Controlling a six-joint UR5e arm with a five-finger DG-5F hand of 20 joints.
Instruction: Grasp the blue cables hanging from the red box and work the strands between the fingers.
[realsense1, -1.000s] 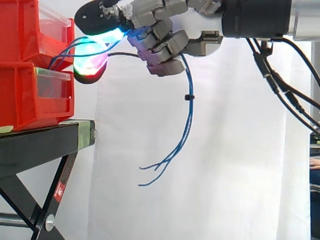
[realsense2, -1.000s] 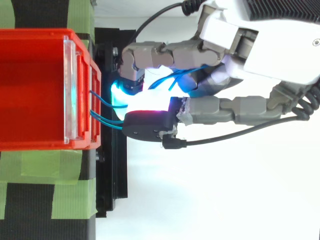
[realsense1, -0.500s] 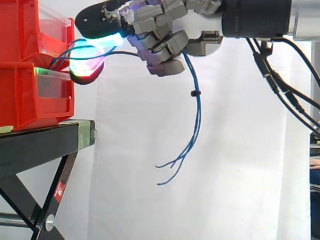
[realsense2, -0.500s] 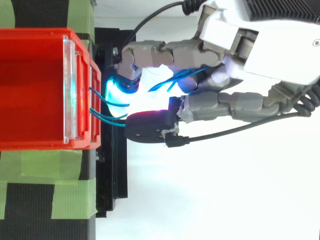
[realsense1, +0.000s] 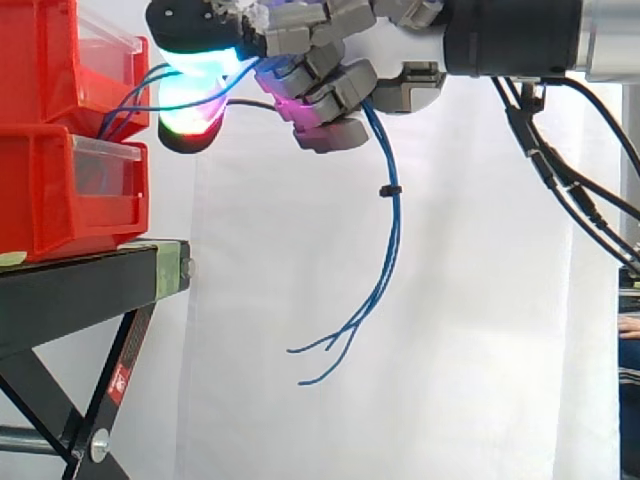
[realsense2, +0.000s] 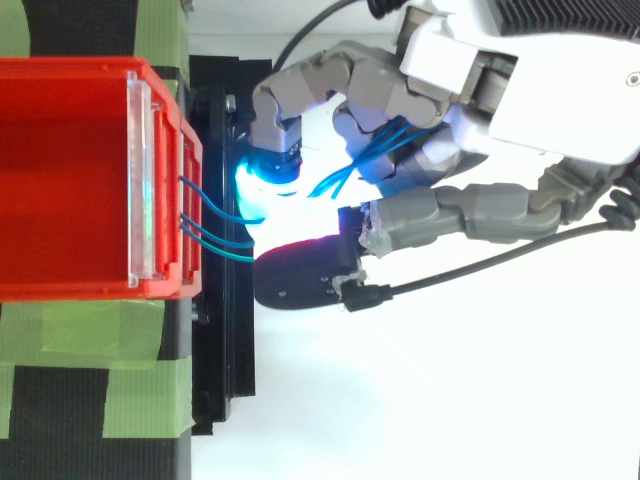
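**Hand (realsense1: 335, 80) closed on the cables (realsense1: 385, 188) beside the red box (realsense1: 40, 60)**

The arm reaches in level from the right, high above the stand (realsense1: 90, 285), with the hand's fingertips just short of the box front. The fingers are curled in around the blue strands. The cables leave the box, cross a short gap between two glowing pads (realsense1: 193, 128), thread through the bent fingers and hang below the hand in a loose bundle, their ends splayed in free air. From above, one finger arches over the strands and another lies straighter alongside.

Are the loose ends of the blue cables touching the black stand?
No, the blue cables hang free below the hand, apart from the black stand.
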